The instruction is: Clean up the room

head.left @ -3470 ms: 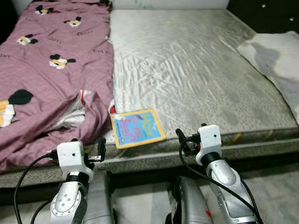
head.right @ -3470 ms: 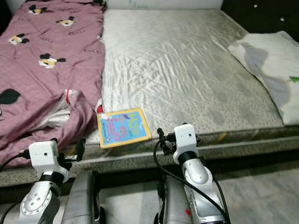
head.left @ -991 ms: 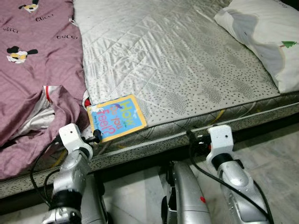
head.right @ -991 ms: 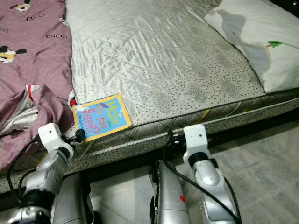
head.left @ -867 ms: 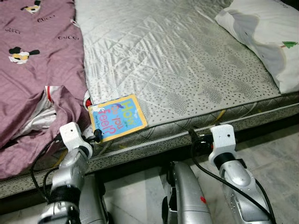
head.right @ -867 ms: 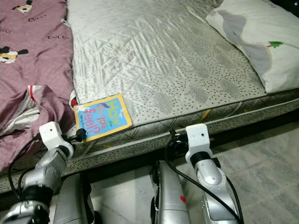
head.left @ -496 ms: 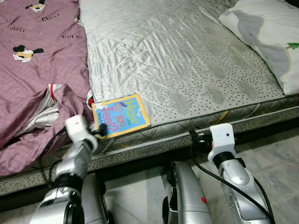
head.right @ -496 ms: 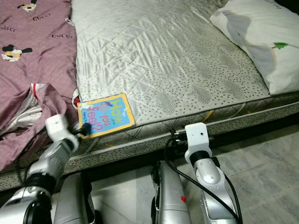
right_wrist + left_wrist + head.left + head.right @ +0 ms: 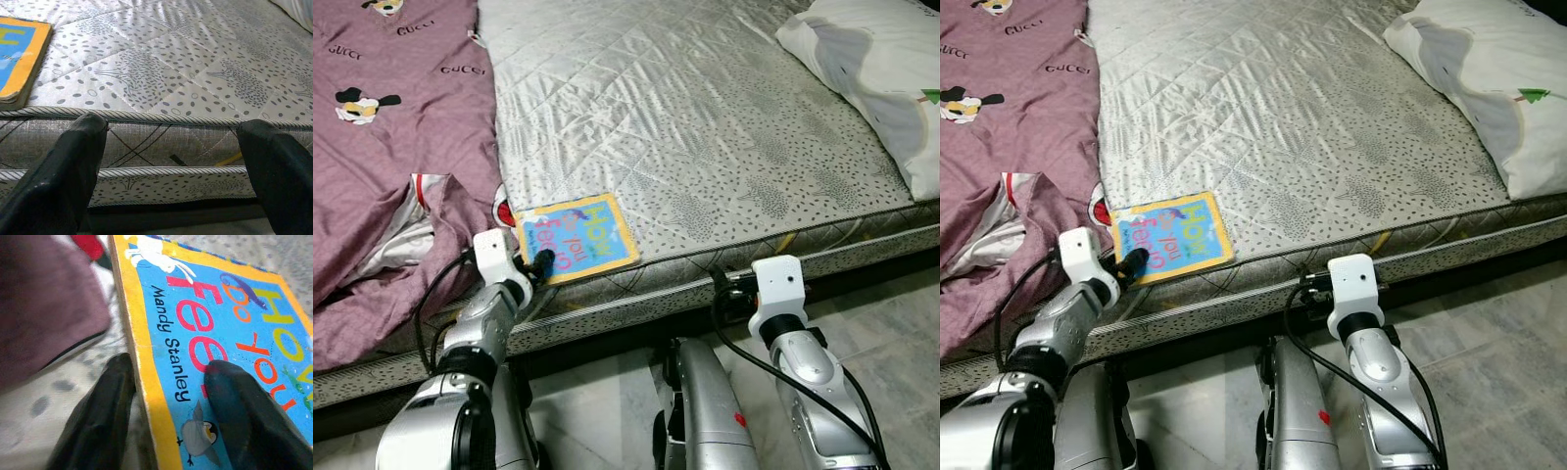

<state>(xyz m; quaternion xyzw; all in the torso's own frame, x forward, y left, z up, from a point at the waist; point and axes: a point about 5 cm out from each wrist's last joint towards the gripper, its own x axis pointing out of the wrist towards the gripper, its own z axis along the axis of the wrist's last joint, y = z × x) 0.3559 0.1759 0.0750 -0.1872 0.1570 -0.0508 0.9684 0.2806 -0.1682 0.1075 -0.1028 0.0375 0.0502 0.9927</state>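
A thin children's board book with a blue cover and yellow border lies flat near the front edge of a bare grey quilted mattress, its near left corner straddled by the robot's left gripper. The wrist view shows one black finger beside the book's yellow edge and the other pressing on the cover: the jaws are still well apart, astride the book's edge. The step in hand looks to be the pickup of the book; the next move would call for a firm pinch and a lift clear of the mattress without snagging the crumpled mauve cartoon-print duvet just beside it. The book's long axis runs roughly along the mattress's front edge, slightly skewed, its title reading sideways to the robot. The right gripper waits with jaws wide, level with the mattress's side. A white pillow lies well apart at the right.
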